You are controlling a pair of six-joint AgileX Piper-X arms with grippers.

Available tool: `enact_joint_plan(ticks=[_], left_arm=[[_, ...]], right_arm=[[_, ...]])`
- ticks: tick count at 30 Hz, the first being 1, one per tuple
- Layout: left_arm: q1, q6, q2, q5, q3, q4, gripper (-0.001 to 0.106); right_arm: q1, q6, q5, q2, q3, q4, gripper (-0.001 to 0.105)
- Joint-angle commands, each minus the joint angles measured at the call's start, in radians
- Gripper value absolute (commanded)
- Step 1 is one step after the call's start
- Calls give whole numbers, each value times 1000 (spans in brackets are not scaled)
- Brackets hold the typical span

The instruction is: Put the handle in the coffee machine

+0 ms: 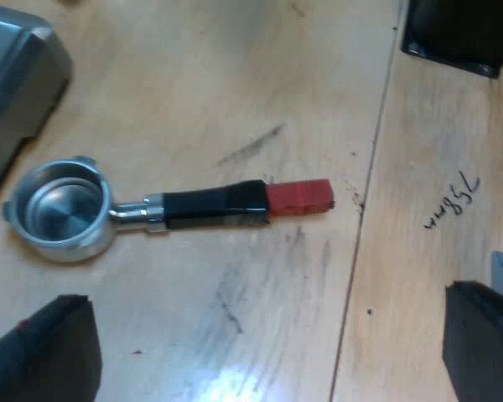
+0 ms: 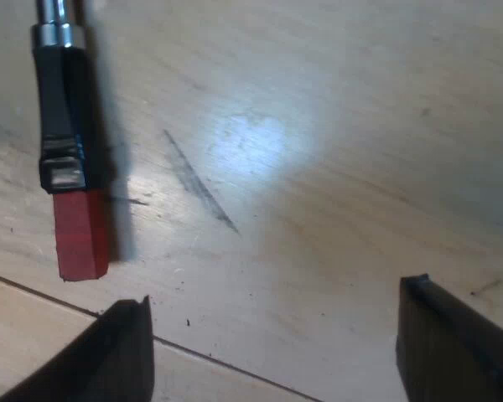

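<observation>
The metal holder (image 1: 163,209) lies loose and flat on the wooden table (image 1: 235,75), not in the espresso machine (image 1: 17,75), whose grey corner stands just beside the holder's empty round basket (image 1: 60,209). The holder's dark handle (image 1: 214,205) points away from the machine, and its red end (image 1: 298,197) stops just short of a seam (image 1: 373,151) in the table. The left gripper (image 1: 264,343) hovers above the holder, fingers (image 1: 46,352) spread wide and gripping nothing. The right gripper (image 2: 277,335) hangs near the holder's red end, fingers (image 2: 453,343) likewise spread and empty, apart from the handle. Pencilled writing (image 1: 453,201) marks the wood beyond the seam
</observation>
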Motion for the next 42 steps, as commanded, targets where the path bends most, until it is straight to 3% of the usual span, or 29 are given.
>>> enact_joint_plan(ticks=[1,14,21,25,31,42], left_arm=[[-5,10,35,18,-7,-19,84],[-20,69,60,37,-7,-21,84],[-111,72,60,20,-5,-23,84],[-119,67,60,-39,6,-59,84],[-119,5,60,-56,84,-131,84],[-119,3,60,-71,158,-130,84]], right_arm=[[27,37,14,27,-11,-26,58],[122,60,3,222,-9,-146,0],[199,164,3,320,-9,-203,0],[226,240,3,377,-9,-235,0],[252,264,3,456,-9,-265,0],[255,284,2,599,-9,-340,0]])
